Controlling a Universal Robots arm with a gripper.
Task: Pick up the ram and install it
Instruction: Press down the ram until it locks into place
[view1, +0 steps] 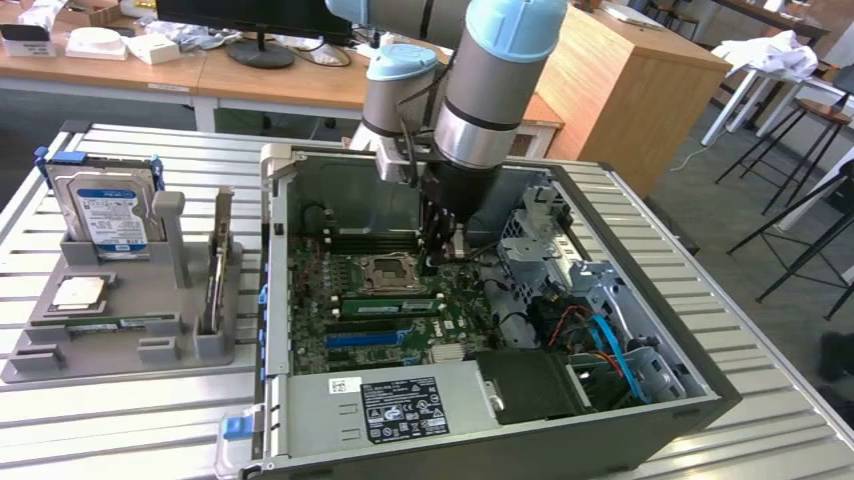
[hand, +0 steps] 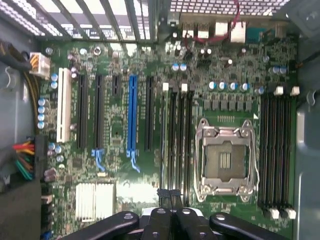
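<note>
Ram (view1: 387, 305) — long, thin green stick, dark chips — stands edgewise beside the processor socket (view1: 390, 272); tool (hand: 168, 192) clenched shut.

Robotics lab, wooden desks (view1: 267, 75), stools (view1: 814, 120), slatted aluminium workbench (view1: 120, 420)

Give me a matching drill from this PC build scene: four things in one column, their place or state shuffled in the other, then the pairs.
Things:
1. hard drive
2. long blue slot
3. processor socket
4. tool

Place or state:
A. between black slots on the motherboard
B. shut, inside the case
C. standing in the grey holder, outside the case
D. framed in silver metal

Pairs: 1-C, 2-A, 3-D, 4-B
</note>
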